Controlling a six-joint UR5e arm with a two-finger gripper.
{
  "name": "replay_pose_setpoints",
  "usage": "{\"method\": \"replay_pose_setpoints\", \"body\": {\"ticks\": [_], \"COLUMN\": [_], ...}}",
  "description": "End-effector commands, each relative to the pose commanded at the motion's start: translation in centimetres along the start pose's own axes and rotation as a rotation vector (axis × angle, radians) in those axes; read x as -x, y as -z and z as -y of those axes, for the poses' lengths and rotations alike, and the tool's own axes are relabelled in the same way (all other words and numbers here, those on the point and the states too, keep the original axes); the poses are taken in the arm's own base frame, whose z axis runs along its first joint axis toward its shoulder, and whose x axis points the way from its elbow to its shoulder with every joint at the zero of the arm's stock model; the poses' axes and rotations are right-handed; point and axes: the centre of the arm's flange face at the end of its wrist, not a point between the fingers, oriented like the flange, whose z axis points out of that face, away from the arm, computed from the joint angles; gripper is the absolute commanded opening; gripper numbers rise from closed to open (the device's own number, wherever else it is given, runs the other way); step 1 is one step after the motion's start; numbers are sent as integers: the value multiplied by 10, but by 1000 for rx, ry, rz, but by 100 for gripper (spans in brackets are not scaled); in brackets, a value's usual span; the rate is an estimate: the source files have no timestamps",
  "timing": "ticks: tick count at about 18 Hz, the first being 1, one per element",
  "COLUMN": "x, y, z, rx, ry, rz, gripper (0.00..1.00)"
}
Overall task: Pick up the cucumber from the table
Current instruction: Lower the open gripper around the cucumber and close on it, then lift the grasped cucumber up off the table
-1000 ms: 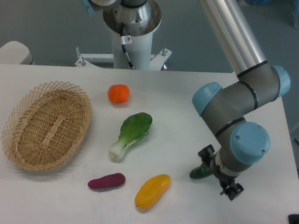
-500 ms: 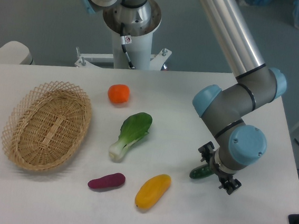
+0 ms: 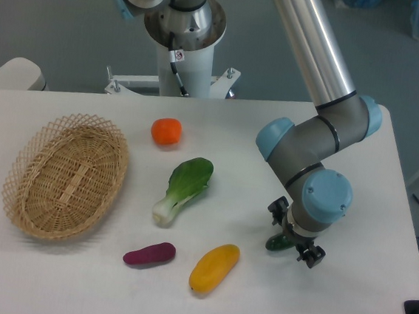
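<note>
- The small dark green glossy cucumber lies directly under your black two-finger gripper, on the white table's right half.
- Its fingers straddle the cucumber; they are open, not gripping.

On the white table, the gripper points down over the cucumber, its fingers either side of the dark green piece. A yellow fruit and a purple vegetable lie to the left. Farther off are the bok choy, an orange fruit and a wicker basket.
</note>
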Motion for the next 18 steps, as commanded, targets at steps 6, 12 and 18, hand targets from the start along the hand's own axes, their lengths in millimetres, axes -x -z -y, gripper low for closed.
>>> {"method": "replay_pose_setpoints", "body": {"ticks": [6, 12, 18], "x": [-2, 2, 27], "y": [8, 23, 64], "z": [-2, 2, 1], "rx": [52, 60, 43], "ry": [-7, -19, -13], "rz": [7, 15, -2], "gripper": [39, 21, 21]}}
